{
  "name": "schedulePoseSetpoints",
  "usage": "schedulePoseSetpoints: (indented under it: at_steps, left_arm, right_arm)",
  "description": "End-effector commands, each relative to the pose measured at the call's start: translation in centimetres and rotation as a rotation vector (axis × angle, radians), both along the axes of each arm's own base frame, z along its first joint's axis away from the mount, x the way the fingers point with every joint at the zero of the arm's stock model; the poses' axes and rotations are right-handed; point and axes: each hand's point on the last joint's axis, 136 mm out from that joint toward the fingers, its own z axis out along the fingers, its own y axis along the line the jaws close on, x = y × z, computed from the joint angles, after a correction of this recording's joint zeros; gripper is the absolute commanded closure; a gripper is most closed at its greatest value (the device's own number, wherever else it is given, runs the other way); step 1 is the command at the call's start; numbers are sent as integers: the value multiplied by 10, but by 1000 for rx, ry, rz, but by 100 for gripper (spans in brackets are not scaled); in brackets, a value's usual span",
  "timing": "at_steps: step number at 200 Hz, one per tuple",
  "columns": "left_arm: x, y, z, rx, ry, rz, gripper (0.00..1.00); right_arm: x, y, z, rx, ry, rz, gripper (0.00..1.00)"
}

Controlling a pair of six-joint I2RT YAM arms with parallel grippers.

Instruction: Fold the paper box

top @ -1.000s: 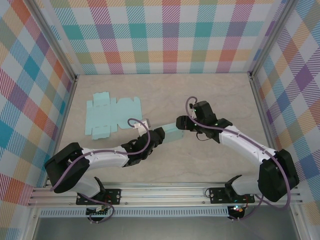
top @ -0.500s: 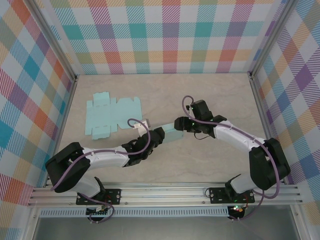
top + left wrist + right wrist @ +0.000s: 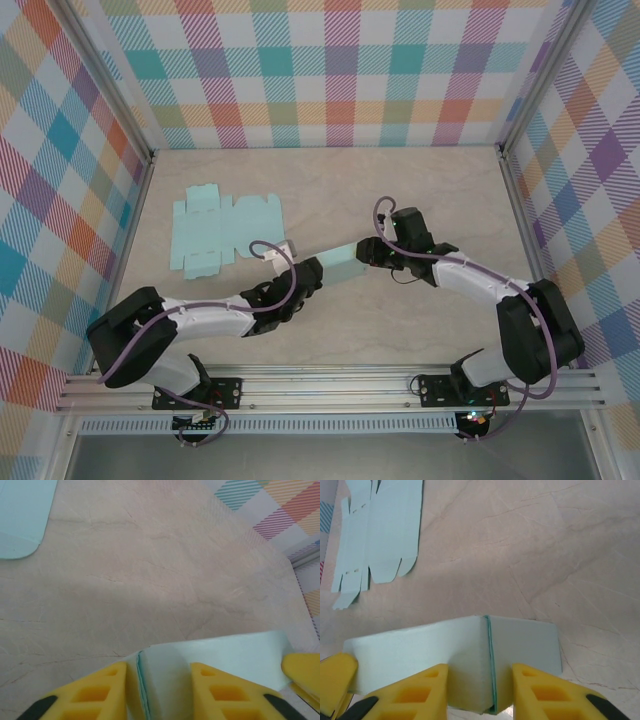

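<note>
Compared with half a second ago, the left end effector (image 3: 320, 270) sits slightly further left in the top view. The right end effector (image 3: 369, 252) has drawn back toward the right, and the far end of the paper box (image 3: 345, 262) is lowered a little. In the left wrist view, the left end effector (image 3: 160, 674) is part-closed, its yellow fingers (image 3: 95, 692) pressed against either side of one end of the paper box (image 3: 220, 655). The right end effector (image 3: 480, 672) likewise clamps the opposite end of the box (image 3: 435, 655). In the top view, the box sits at mid-frame between the two, its long axis running from lower left to upper right. A flat blank (image 3: 222, 232) lies on the tabletop (image 3: 400, 190) at the upper left, well apart.
</note>
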Motion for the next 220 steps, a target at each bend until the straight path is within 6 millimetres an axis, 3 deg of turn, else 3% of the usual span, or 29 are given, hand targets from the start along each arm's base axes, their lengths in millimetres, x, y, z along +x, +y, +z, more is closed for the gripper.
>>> schedulePoseSetpoints:
  at_steps: [1,65,89,137,177,220]
  left_arm:
    - [-52,48,-94,280,288,-59,79]
    - [-57,52,-98,292,309,-66,95]
    - [-56,50,-100,297,314,-71,98]
    - [-54,48,-100,321,320,-75,99]
    - [-54,51,-101,332,324,-61,100]
    - [-54,50,-104,335,333,-60,100]
  right_arm:
    - [-21,-25,-51,-107,139,-50,72]
    - [-20,-24,-48,-6,140,-69,84]
    - [-17,-23,-40,69,138,-68,69]
    - [-5,-19,-17,161,111,-55,51]
    - [3,-24,-13,199,112,-77,51]
    - [2,-27,-23,236,141,-84,61]
